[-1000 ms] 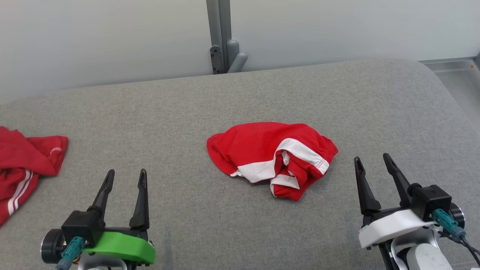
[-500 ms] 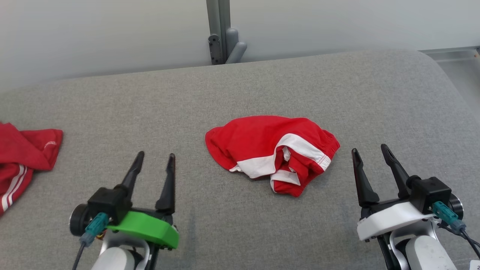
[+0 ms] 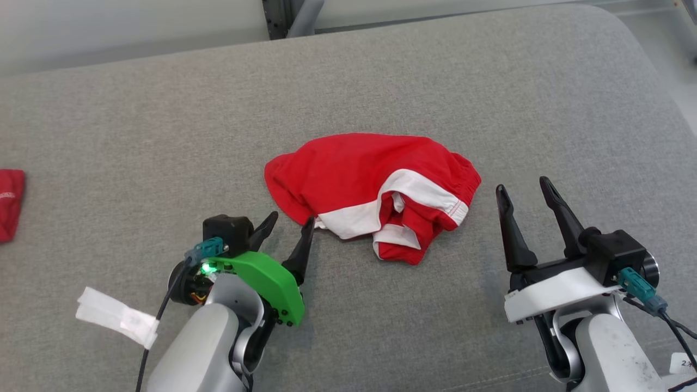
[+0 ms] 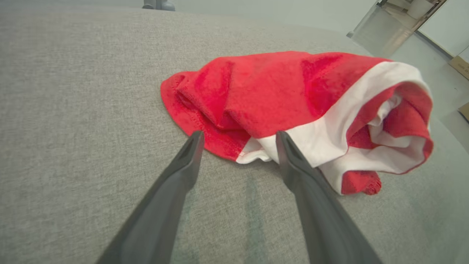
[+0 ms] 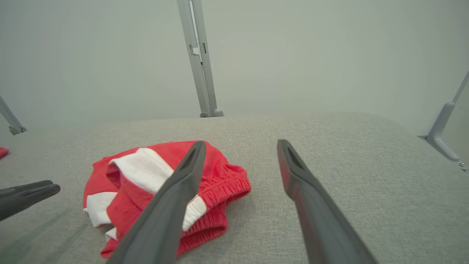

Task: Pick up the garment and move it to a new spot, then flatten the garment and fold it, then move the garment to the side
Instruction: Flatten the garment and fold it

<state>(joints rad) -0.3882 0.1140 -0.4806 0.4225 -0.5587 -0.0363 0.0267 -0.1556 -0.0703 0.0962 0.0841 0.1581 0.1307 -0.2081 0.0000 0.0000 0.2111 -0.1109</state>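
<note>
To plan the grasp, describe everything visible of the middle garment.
The garment looks like soft red knit shorts with a broad white band and a gathered elastic waistband. It lies crumpled in a loose heap, partly turned in on itself, not yet flattened, near the middle of the grey pad that bears it. The open left gripper stands at its near left edge; whether they touch cannot be told.

Only partly legible mark: a small white tag point(image 3: 684, 361) at the lower right edge of the head view, beside the right arm. It starts with what looks like a "2" and the rest is cut off. Tiny white print on the red cloth point(image 3: 10, 202) at far left is too small to read.
</note>
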